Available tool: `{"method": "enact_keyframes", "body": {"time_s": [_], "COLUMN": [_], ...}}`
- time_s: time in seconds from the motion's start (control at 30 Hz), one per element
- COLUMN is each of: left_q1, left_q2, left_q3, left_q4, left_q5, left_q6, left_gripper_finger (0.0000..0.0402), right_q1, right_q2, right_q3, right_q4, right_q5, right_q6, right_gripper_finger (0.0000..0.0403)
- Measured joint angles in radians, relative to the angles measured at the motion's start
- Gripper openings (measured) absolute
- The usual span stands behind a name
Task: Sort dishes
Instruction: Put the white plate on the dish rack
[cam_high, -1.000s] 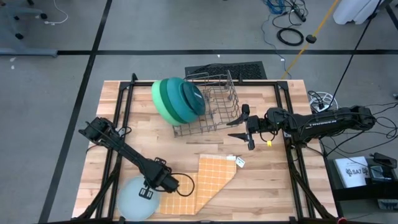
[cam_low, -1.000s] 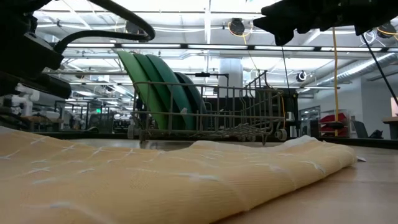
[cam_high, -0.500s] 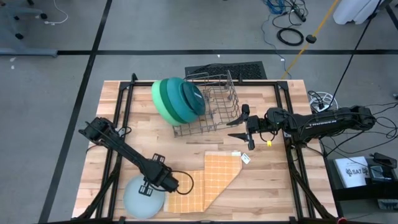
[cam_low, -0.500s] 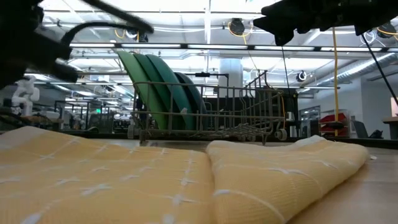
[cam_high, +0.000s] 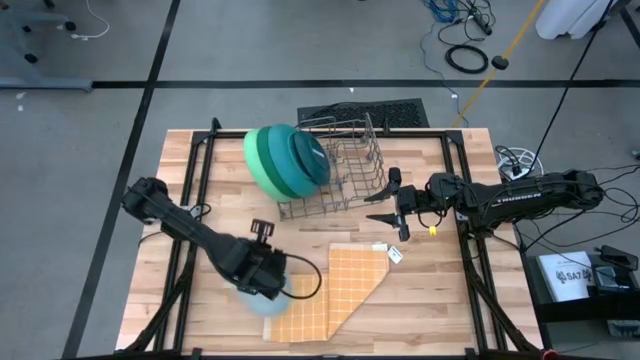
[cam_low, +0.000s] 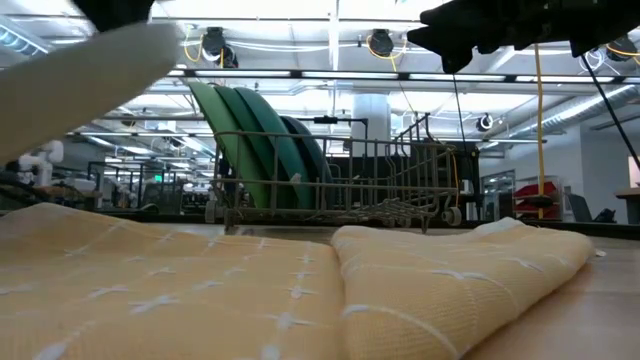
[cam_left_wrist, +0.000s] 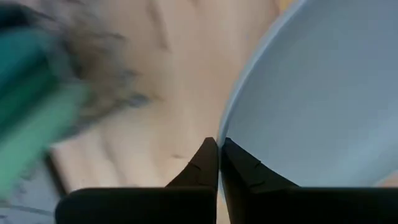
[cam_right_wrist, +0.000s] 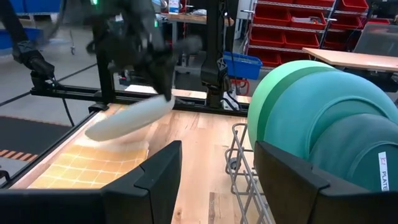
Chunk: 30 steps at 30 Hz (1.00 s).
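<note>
My left gripper (cam_high: 262, 287) is shut on the pale blue plate (cam_left_wrist: 323, 93) above the table's near left part, beside the orange checked cloth (cam_high: 335, 290). The plate also shows in the right wrist view (cam_right_wrist: 127, 119) and at the top left of the low view (cam_low: 80, 80). Light green, teal-blue and darker plates (cam_high: 285, 160) stand on edge in the left end of the grey wire rack (cam_high: 345, 170). My right gripper (cam_high: 378, 207) is open and empty, just right of the rack's near corner. My left gripper pinches the pale blue plate's rim (cam_left_wrist: 224, 127) between its two fingers, one finger on each face. The fingers come from above, pointing down. The plate is lifted clear of the table and tilted, slanting down from the fingers (cam_right_wrist: 163, 87).
The cloth lies partly folded on the table's near middle (cam_low: 300, 290). The rack's right part (cam_high: 365, 160) holds no plates. Black frame bars (cam_high: 195, 180) run along the table's left and right sides. Bare wood (cam_high: 430, 300) lies at the near right.
My left gripper has lifted the pale blue plate from the table's near left corner and carried it up and toward the right. The plate lay flat and is now tilted and clear of the table. The cloth has shifted a little toward the right.
</note>
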Motion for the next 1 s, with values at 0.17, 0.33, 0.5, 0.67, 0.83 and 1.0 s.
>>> {"method": "enact_keyframes", "body": {"time_s": [0.17, 0.33, 0.5, 0.67, 0.83, 1.0], "left_q1": [-0.001, -0.001, 0.036, 0.119, 0.266, 0.401], "left_q2": [-0.045, -0.077, -0.109, -0.118, -0.118, -0.116], "left_q3": [0.08, 0.157, 0.166, 0.166, 0.156, 0.131], "left_q4": [-0.011, 0.063, 0.4, 0.768, 0.95, 1.002], "left_q5": [-0.195, -0.473, -0.661, -0.69, -0.549, -0.445], "left_q6": [0.011, 0.108, 0.424, 0.778, 0.917, 0.929], "left_gripper_finger": [0.0008, 0.0008, 0.0008, 0.0008, 0.0008, 0.0007], "right_q1": [0.0, 0.014, 0.024, 0.034, 0.035, 0.047], "right_q2": [0.0, 0.0, 0.0, 0.0, 0.0, 0.0], "right_q3": [0.0, 0.0, 0.0, 0.001, 0.001, 0.001], "right_q4": [0.0, 0.003, 0.034, 0.047, 0.067, 0.079], "right_q5": [0.0, 0.0, 0.0, 0.0, 0.023, 0.053], "right_q6": [0.004, -0.001, -0.004, -0.007, -0.006, -0.008], "right_gripper_finger": [0.0194, 0.0194, 0.0194, 0.0194, 0.0194, 0.0194]}}
